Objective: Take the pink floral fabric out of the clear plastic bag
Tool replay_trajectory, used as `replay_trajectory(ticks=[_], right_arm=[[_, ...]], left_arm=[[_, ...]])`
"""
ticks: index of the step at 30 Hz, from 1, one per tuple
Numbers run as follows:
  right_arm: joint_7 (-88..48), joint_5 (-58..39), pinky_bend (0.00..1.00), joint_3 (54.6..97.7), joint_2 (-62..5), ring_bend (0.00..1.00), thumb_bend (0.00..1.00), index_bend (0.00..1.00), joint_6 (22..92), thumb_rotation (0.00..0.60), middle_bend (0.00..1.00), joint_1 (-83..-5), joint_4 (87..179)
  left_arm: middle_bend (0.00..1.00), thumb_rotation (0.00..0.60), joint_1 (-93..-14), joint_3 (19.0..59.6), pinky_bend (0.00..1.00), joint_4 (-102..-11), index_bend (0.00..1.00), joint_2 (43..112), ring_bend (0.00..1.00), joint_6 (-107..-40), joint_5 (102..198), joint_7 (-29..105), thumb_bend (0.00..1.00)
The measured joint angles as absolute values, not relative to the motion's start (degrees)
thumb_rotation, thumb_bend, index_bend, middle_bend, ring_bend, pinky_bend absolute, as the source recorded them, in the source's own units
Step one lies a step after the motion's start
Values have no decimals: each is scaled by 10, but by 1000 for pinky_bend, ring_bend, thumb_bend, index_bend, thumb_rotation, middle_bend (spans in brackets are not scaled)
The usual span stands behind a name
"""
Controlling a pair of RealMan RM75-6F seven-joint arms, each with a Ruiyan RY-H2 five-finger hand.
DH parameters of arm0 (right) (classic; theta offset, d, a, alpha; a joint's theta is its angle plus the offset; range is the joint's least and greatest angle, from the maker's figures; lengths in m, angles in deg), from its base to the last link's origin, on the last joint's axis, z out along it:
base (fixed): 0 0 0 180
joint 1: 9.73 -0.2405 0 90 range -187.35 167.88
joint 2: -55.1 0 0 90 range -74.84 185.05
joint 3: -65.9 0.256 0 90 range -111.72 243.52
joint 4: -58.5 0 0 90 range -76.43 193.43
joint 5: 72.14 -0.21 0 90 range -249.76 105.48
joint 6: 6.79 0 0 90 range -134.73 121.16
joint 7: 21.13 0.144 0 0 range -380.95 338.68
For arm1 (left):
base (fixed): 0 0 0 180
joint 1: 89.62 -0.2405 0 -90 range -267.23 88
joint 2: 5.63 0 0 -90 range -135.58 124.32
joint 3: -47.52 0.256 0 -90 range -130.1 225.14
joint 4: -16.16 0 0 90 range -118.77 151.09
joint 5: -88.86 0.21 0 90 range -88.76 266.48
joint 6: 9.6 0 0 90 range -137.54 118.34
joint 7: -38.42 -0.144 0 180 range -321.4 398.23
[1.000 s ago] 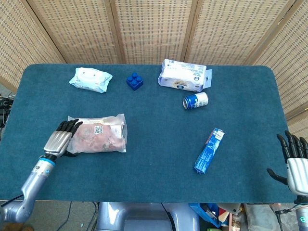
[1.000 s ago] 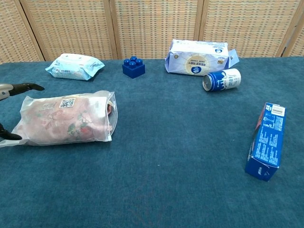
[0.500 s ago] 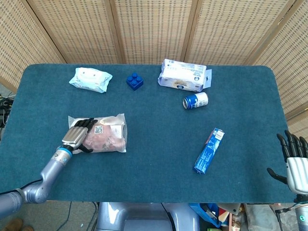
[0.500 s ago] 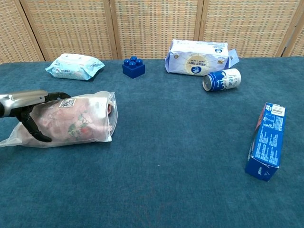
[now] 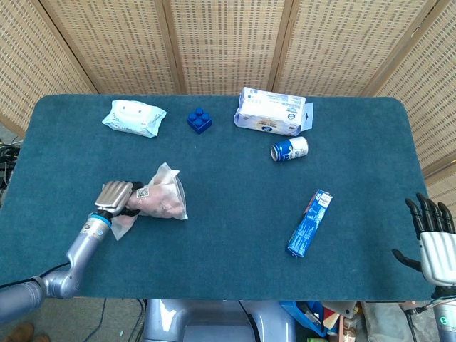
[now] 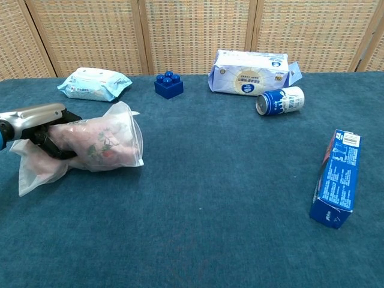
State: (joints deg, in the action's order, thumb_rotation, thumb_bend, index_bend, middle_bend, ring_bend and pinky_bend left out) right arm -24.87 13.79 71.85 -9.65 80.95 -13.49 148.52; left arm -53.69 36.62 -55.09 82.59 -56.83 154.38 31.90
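Observation:
The clear plastic bag (image 5: 165,197) (image 6: 114,129) with the pink floral fabric (image 5: 158,202) (image 6: 96,144) inside lies at the left of the blue table, crumpled and partly raised. My left hand (image 5: 117,197) (image 6: 42,123) grips the bag's left part, its fingers curled around the bag and fabric. A loose end of the bag (image 6: 36,171) trails toward the table's front. My right hand (image 5: 433,239) hangs beyond the table's right front corner with its fingers spread, holding nothing; the chest view does not show it.
A wet wipes pack (image 5: 133,117) (image 6: 94,83), a blue toy brick (image 5: 199,120) (image 6: 168,84) and a white-blue carton (image 5: 273,112) (image 6: 252,72) line the far side. A blue can (image 5: 289,149) (image 6: 280,100) lies near the carton. A blue box (image 5: 310,222) (image 6: 337,177) lies right of centre.
My left hand slid onto the bag from its left end and closed around it. The bag went from lying flat to bunched and lifted. The right hand barely moved.

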Motion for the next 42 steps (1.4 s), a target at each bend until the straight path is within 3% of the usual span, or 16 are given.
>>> replay_trajectory(ticks=[10,14,19,27,42], right_arm=[[-165,167,0,720,-77,0,0,12,762,600,0,-177,1469],[-67,185,0,726,-46,0,0,94,737,600,0,-206,1477],[65,208,0,741,8,0,0,193,702,600,1,-257,1500],[126,185,0,779,68,0,0,298,620,600,15,-338,1566],[123,109,0,816,66,0,0,369,513,600,15,-427,1630]], left_arm=[[486,600,-543,384,500,-466,500,858,447,-704,1716,535,413],[493,600,-527,386,500,-392,513,898,454,-781,1776,640,413],[496,600,-481,380,500,-328,524,958,454,-831,1822,699,412],[496,600,-414,355,500,-325,526,1004,454,-835,1827,689,413],[496,600,-330,315,500,-299,526,1069,454,-796,1788,646,413]])
